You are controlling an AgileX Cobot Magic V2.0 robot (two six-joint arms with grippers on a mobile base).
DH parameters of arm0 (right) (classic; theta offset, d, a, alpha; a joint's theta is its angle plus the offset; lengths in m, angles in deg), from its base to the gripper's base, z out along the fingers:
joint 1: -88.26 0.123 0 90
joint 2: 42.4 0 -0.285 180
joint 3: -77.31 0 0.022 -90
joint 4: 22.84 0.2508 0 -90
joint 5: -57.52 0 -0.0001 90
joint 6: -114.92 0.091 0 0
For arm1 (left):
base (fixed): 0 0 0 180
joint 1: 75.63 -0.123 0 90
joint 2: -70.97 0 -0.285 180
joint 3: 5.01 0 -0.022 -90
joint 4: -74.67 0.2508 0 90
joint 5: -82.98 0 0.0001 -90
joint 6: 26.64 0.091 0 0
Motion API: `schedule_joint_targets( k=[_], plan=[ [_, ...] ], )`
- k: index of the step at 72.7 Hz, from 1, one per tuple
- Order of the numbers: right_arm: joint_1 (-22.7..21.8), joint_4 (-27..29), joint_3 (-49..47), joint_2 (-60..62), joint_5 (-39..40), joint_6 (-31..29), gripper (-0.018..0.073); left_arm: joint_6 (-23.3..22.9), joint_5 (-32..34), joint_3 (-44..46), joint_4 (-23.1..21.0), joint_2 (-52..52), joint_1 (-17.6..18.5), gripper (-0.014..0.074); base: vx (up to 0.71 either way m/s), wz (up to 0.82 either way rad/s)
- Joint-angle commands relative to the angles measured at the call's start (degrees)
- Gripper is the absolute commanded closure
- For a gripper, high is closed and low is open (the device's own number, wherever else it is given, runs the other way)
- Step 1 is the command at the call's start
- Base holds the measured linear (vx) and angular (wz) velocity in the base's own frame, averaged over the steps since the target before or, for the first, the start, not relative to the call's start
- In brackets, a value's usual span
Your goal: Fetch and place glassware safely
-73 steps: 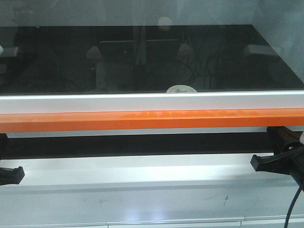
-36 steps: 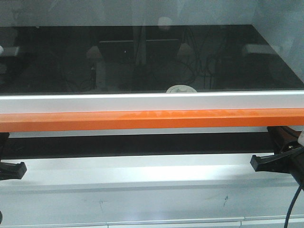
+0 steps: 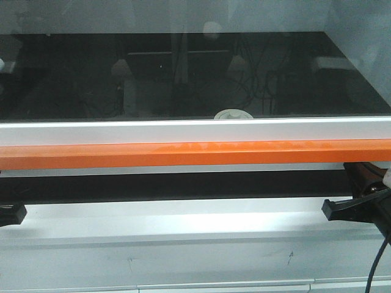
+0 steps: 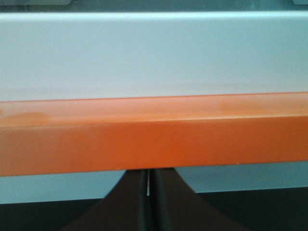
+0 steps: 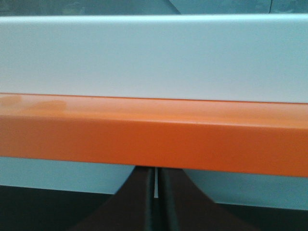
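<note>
Left edge, front view: only the black tip of the left gripper (image 4: 148, 175) shows, low, under the long orange horizontal bar (image 3: 195, 154). In its wrist view the two dark fingers (image 4: 130, 202) are pressed together with a hairline slit between them, clenched on nothing, tips just below the bar's underside.

Centre: the bar runs the full width beneath a white metal rail (image 3: 195, 130) that carries a large dark glass pane (image 3: 183, 73). Behind the pane, at its near edge and a little right of centre, is the small clear glass jar with the cream-white round lid (image 3: 232, 115). Only the lid top clears the rail.

Right: the right gripper (image 5: 155, 174) is also closed and empty, set under the bar like the left. A black cable (image 3: 376, 262) hangs below it.

Judgement: the pane blocks the jar. Both closed grippers sit well apart under the bar, probably to push it up evenly so the pane rises level.
</note>
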Motion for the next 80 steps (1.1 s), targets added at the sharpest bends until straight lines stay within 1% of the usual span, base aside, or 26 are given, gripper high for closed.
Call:
schedule_joint_targets(
  k=[1,16,25,30,34,44,65,80],
  plan=[
    [0.1,-0.5,-1.6,0.5,7.3,-0.7,0.0560,0.4,9.1,2.1,-1.1,-0.5,0.2,0.0603,0.00,0.00],
    [0.1,-0.5,-2.0,0.5,7.4,-2.1,0.0560,0.4,9.3,2.5,-1.1,-0.5,0.2,0.0603,0.00,0.00],
    [0.1,-0.5,-3.1,0.6,7.2,-2.3,0.0560,0.7,5.3,5.4,-0.8,-0.7,0.2,0.0603,0.00,0.00],
    [0.1,-0.5,-3.6,0.6,6.9,-2.3,0.0560,2.3,2.5,7.6,-0.6,-0.7,0.2,0.0603,0.00,0.00],
    [0.1,-0.5,-3.9,0.6,7.0,-2.3,0.0560,3.4,1.8,8.7,-0.6,-0.7,0.2,0.0603,0.00,0.00],
    [0.1,-0.5,-4.1,1.4,7.5,-2.3,0.0560,3.4,2.3,10.1,-0.6,-0.8,0.2,0.0603,0.00,0.02],
    [0.1,0.8,-4.1,6.5,7.9,-2.3,0.0560,2.8,6.5,10.1,-0.6,-2.2,0.2,0.0603,-0.01,0.02],
    [0.1,0.8,-4.1,7.5,7.8,-2.3,0.0560,2.8,7.2,10.1,-0.6,-4.3,0.2,0.0603,0.00,0.00]
  ],
)
